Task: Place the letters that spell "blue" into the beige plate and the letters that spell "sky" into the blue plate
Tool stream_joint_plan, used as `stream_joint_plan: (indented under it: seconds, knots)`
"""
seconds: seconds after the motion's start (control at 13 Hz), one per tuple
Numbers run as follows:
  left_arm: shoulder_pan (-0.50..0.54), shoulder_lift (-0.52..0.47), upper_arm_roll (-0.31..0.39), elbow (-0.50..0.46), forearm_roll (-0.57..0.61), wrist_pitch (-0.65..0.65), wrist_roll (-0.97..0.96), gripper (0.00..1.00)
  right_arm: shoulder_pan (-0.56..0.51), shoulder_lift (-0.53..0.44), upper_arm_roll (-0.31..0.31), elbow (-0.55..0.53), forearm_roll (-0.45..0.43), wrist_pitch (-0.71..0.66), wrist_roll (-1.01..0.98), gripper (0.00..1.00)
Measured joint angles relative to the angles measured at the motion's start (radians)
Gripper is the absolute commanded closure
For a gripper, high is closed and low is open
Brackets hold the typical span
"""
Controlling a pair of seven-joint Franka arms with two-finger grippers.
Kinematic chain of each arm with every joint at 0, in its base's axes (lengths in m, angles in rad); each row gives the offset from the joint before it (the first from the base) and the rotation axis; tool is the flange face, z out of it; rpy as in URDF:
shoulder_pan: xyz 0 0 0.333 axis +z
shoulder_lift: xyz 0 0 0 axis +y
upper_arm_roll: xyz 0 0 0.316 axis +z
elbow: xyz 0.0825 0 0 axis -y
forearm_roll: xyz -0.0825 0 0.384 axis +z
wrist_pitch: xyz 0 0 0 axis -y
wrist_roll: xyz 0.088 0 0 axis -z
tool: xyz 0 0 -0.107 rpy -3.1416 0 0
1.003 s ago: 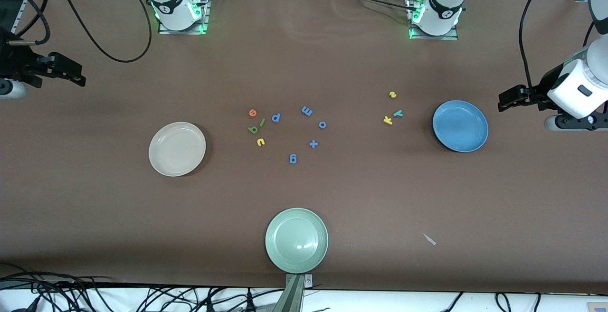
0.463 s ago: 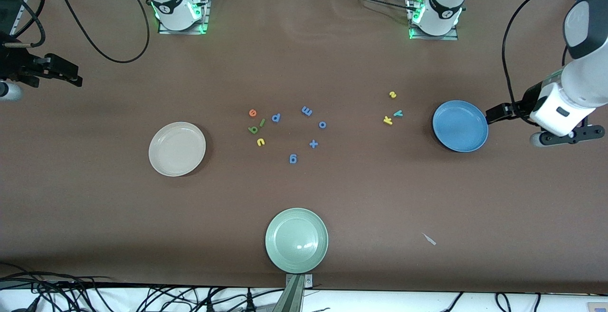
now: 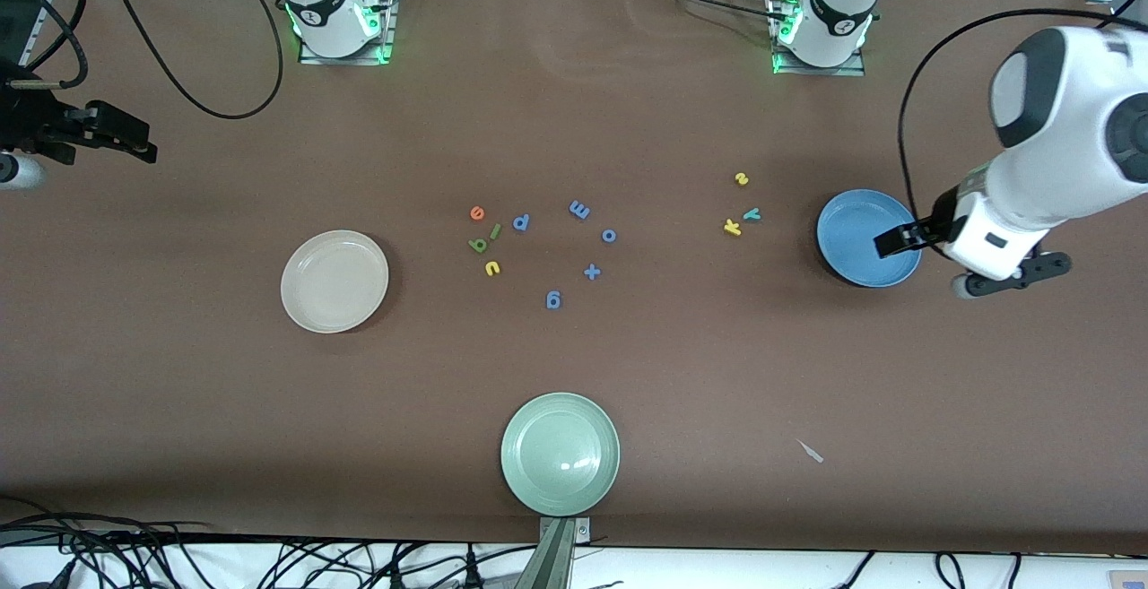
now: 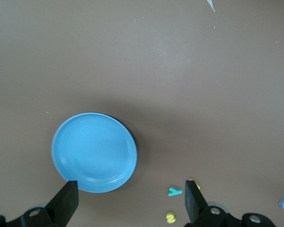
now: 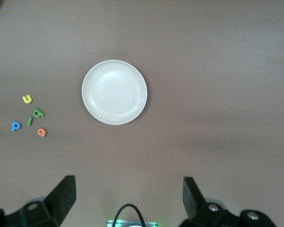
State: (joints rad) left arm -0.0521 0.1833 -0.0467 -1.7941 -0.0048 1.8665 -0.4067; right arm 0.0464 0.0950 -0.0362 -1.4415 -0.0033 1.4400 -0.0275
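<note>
- Nothing is sorted yet, as far as we can judge: the beige plate and the blue plate both lie bare, and all seven wanted letters rest on the brown bench.
- For "blue" we count four letters, in a small cluster between the beige plate and the blue characters: the orange e, the green l, the blue b and the yellow u.
- For "sky" we count three, just beside the blue plate on its middle-of-bench side: the yellow s, the teal y and the yellow k, the y and k nearly touching.
- Four all-blue characters (m, o, +, g) lie in the middle and stay out of it; we point to the blue b as part of the "blue" cluster.
- Plates: three in all, counting the pale green plate nearest the front camera, which the task does not use.
- The left tool hangs over the blue plate's rim with its fingers spread wide, holding nothing.
- The right tool waits at the right arm's end of the bench, fingers likewise apart and empty.
- Left to do, then: all seven placements.
</note>
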Motion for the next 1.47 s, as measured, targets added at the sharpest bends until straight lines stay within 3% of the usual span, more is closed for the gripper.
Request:
stream_joint_plan:
  seconds: [0.39,0.54,0.62,1.0,1.47]
  knots:
    - [-0.003,-0.01,-0.102,-0.197,0.0,0.23,-0.299,0.01,0.014,0.0,0.001,0.001,-0.002,0.002,0.0,0.0]
    - [-0.009,-0.002,-0.147,-0.284,0.0,0.332,-0.467,0.16,0.015,-0.001,0.001,0.005,-0.002,0.003,0.0,0.0]
    - [-0.015,0.009,-0.162,-0.309,0.0,0.361,-0.541,0.17,0.015,-0.002,0.001,0.007,-0.002,0.003,0.0,0.0]
    - [-0.073,0.118,-0.18,-0.336,0.0,0.51,-0.819,0.2,0.017,-0.004,0.01,0.012,-0.003,0.003,0.0,0.0]
    - [-0.103,0.189,-0.181,-0.404,0.0,0.626,-0.996,0.22,0.02,-0.009,0.02,0.012,0.0,0.008,0.0,0.0]
